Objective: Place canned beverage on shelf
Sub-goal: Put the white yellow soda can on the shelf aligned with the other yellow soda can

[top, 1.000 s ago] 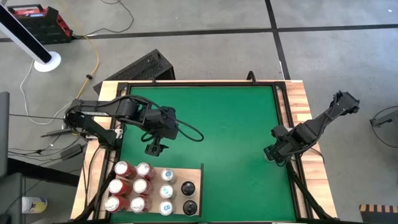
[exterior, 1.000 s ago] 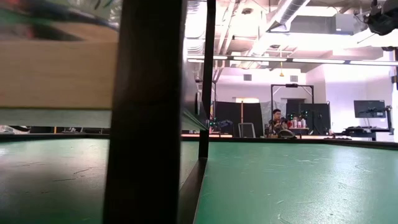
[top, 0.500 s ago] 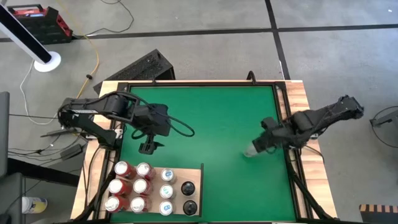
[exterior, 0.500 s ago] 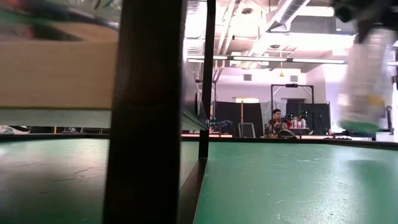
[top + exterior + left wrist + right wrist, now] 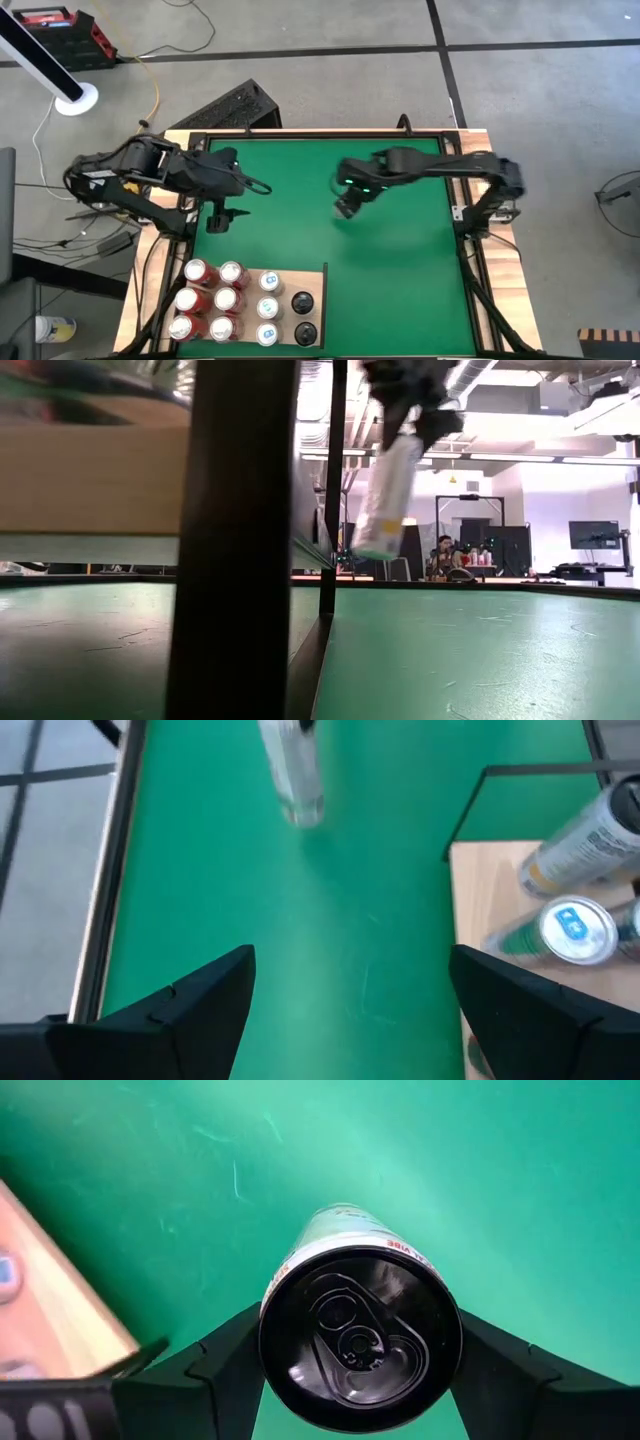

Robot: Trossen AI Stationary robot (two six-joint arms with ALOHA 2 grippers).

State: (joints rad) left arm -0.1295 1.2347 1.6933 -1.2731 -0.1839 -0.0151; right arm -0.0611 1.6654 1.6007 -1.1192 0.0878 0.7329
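My right gripper (image 5: 350,200) is over the middle of the green mat (image 5: 400,280), shut on a slim pale can with a green band (image 5: 388,500). The can also shows in the right wrist view (image 5: 360,1338) and the left wrist view (image 5: 292,770). The shelf (image 5: 312,278), a pale wooden board, sits at the mat's near left corner and bears several upright cans (image 5: 225,300). My left gripper (image 5: 217,218) is open and empty at the mat's left side, just beyond the shelf's far edge. My right gripper pinches the can between its two fingers (image 5: 225,1360), one on each side of the can's wall just below the top rim (image 5: 300,1255). The fingers come from above, pointing down. The can hangs below them, a little tilted, clear of the mat.
The shelf holds red cans (image 5: 205,300), white cans with blue tops (image 5: 268,305) and two pale cans with dark tops (image 5: 303,318). A dark frame post (image 5: 235,540) stands close in the low view. Dark rails and wooden strips (image 5: 485,160) border the mat. Open mat lies right of the shelf.
My right gripper has swung from the table's right edge toward the left and the far edge, to the mat's middle, bringing the can into view and carrying it clear of the mat. My left gripper has drawn back toward the table's left and far edges, still open.
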